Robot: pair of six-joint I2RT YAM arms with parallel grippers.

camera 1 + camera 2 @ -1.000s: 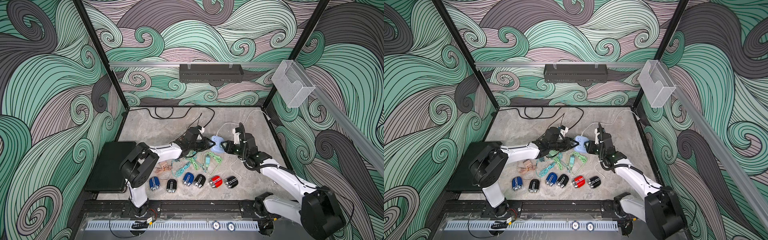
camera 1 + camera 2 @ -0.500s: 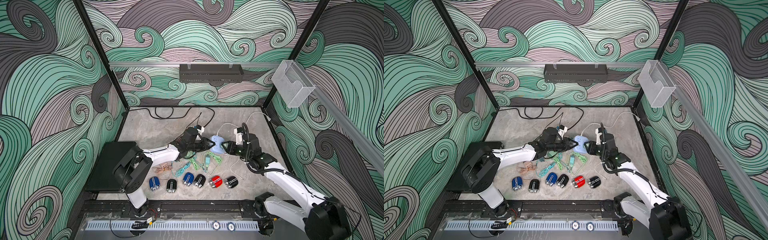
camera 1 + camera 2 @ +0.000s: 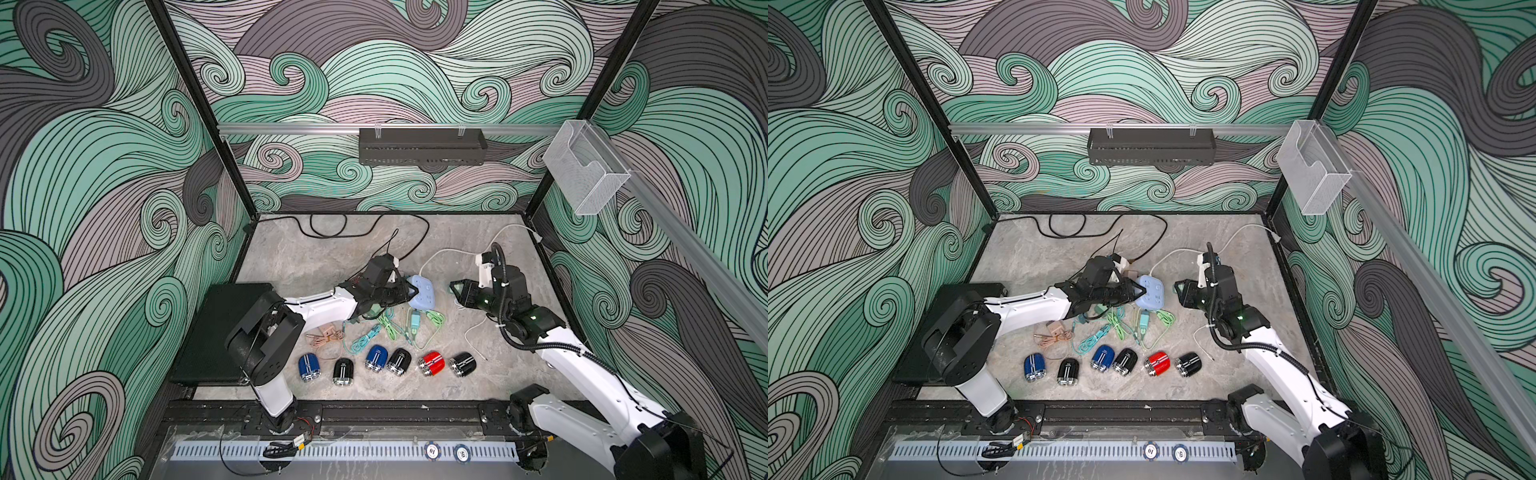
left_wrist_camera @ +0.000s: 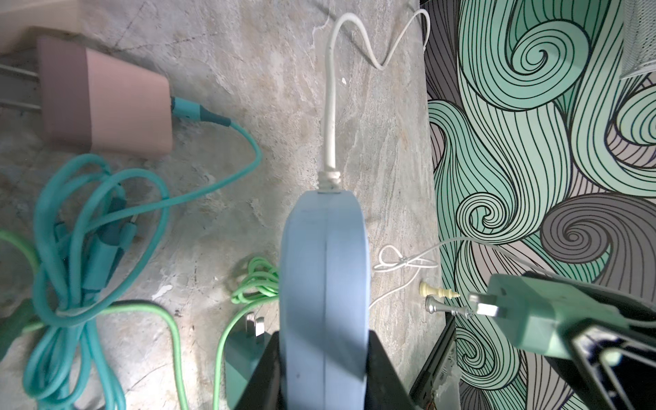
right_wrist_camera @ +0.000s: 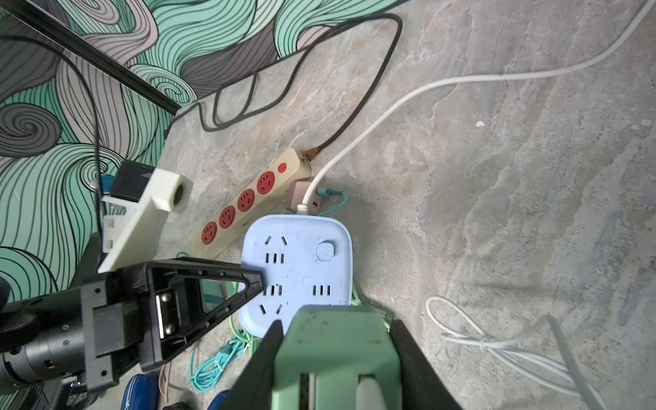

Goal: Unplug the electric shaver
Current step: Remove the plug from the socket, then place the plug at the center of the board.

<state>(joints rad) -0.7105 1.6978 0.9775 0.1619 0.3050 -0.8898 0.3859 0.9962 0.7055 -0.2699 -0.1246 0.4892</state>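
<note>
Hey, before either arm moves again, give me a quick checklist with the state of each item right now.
1. Left gripper shut on the pale blue rounded power strip: ok.
2. Right gripper shut on the mint green plug adapter: ok.
3. Adapter's metal prongs out of the strip, in the air: ok.
4. All the strip's sockets empty: cannot tell; the adapter hides some in the right wrist view.
5. Thin white cable linked to one of the small barrel-shaped shavers: cannot tell.

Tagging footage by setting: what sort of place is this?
Probably a robot test cell: left arm and right arm on a rail, swirl-print walls around the table, six shavers in a row.
</note>
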